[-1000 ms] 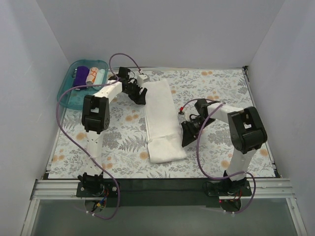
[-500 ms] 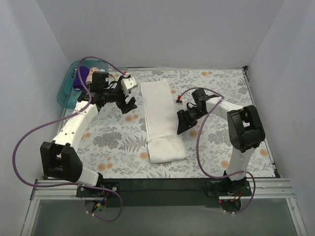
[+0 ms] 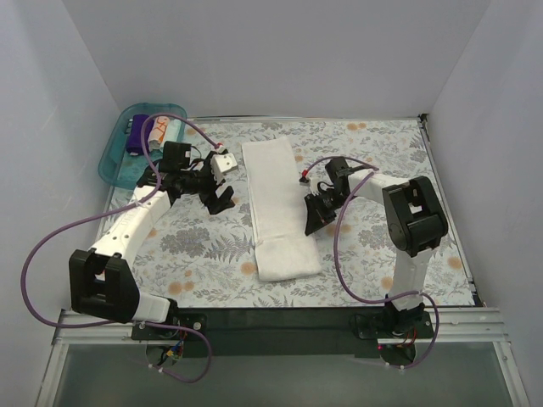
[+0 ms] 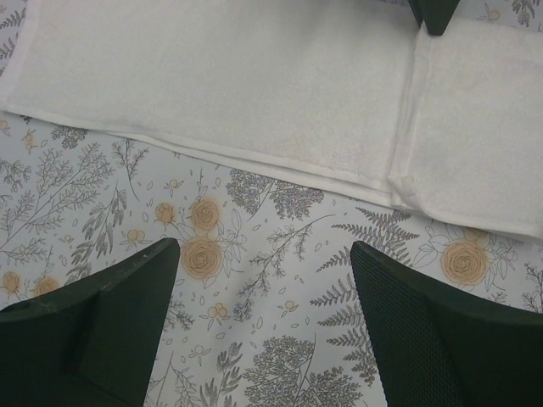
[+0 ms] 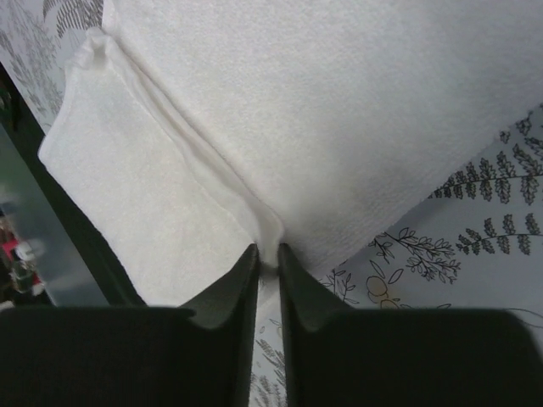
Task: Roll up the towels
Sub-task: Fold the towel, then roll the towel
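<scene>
Down the middle of the floral sheet point(image 3: 382, 170) lies the white towel point(image 3: 273, 195), a long narrow strip of soft, nubbly cloth running away from the arm bases. Its near end is folded back on itself into a thicker double layer with a raised seam across it. At the right edge of that fold the right gripper point(image 5: 268, 254) has its fingers pressed almost together, pinching the small ridge of cloth where the layers meet. Over the sheet just beside the towel's left edge, the left gripper point(image 4: 263, 339) hovers with its fingers spread wide. At the far left corner the teal tray point(image 3: 114, 165) holds three small rolls side by side: the purple towel point(image 3: 136, 136), the white-orange towel point(image 3: 155, 131) and the pale teal towel point(image 3: 170, 130)
</scene>
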Available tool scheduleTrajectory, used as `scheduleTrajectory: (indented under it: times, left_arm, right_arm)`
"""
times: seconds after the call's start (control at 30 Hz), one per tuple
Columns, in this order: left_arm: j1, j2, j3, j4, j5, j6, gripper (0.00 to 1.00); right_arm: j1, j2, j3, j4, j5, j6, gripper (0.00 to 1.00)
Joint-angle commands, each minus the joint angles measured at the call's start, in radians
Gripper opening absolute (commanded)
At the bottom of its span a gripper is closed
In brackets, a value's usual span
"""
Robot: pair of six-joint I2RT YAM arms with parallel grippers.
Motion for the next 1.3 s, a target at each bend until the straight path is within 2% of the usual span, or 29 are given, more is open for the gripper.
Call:
scheduleTrajectory:
  times: [0.0,0.1,0.27,0.57,0.67,0.7,0.77,0.8,0.87,0.97,1.0,1.03,1.1,1.13,1.2,1.27]
  left_arm:
    - [-0.001,-0.042,0.003,0.007,0.000,-0.002,0.76]
    - [-0.001,-0.046,0.000,0.009,0.004,-0.002,0.75]
    - [-0.001,-0.053,-0.007,0.007,-0.002,0.014,0.74]
    - [-0.003,-0.053,-0.022,-0.002,0.006,0.031,0.74]
    - [-0.004,-0.057,-0.039,-0.013,0.010,0.063,0.74]
    - [-0.007,-0.062,-0.045,-0.017,0.007,0.070,0.73]
    - [-0.010,-0.074,-0.053,-0.037,0.021,0.103,0.72]
    - [-0.009,-0.080,-0.051,-0.051,0.035,0.122,0.70]
    - [-0.012,-0.099,-0.053,-0.115,0.137,0.220,0.68]
    - [-0.065,-0.166,-0.103,-0.137,0.261,0.296,0.59]
    - [-0.099,-0.184,-0.121,-0.137,0.265,0.308,0.55]
    - [-0.186,-0.206,-0.137,-0.132,0.259,0.320,0.48]
    - [-0.275,-0.220,-0.199,-0.065,0.221,0.293,0.42]
    - [-0.356,-0.218,-0.221,-0.022,0.199,0.263,0.30]
    - [-0.468,-0.208,-0.281,0.094,0.167,0.196,0.25]
    - [-0.527,-0.182,-0.319,0.229,0.142,0.137,0.20]
  right_arm:
    - [0.008,0.001,0.033,-0.008,-0.037,0.002,0.14]
    - [0.006,-0.043,0.033,-0.021,-0.027,-0.001,0.01]
    - [0.005,-0.118,-0.016,-0.018,-0.001,-0.004,0.01]
    - [-0.002,-0.102,-0.037,-0.015,0.046,-0.013,0.01]
    - [-0.002,-0.071,-0.020,-0.021,0.062,-0.013,0.15]
    - [-0.002,-0.062,-0.016,-0.028,0.084,-0.016,0.26]
    - [-0.003,-0.065,0.007,-0.053,0.125,-0.010,0.37]
    - [-0.003,-0.074,0.023,-0.065,0.162,-0.004,0.48]
    - [-0.005,-0.098,0.059,-0.090,0.174,-0.002,0.51]
    - [-0.005,-0.166,0.090,-0.087,0.141,-0.002,0.51]
    - [-0.005,-0.199,0.092,-0.084,0.097,-0.001,0.48]
    - [-0.005,-0.218,0.087,-0.077,0.066,-0.001,0.46]
    - [-0.003,-0.279,0.020,-0.006,-0.050,0.031,0.40]
    - [0.000,-0.293,-0.008,0.024,-0.089,0.051,0.38]
    - [0.003,-0.286,-0.071,0.076,-0.217,0.103,0.28]
    - [0.017,-0.244,-0.100,0.082,-0.302,0.120,0.21]
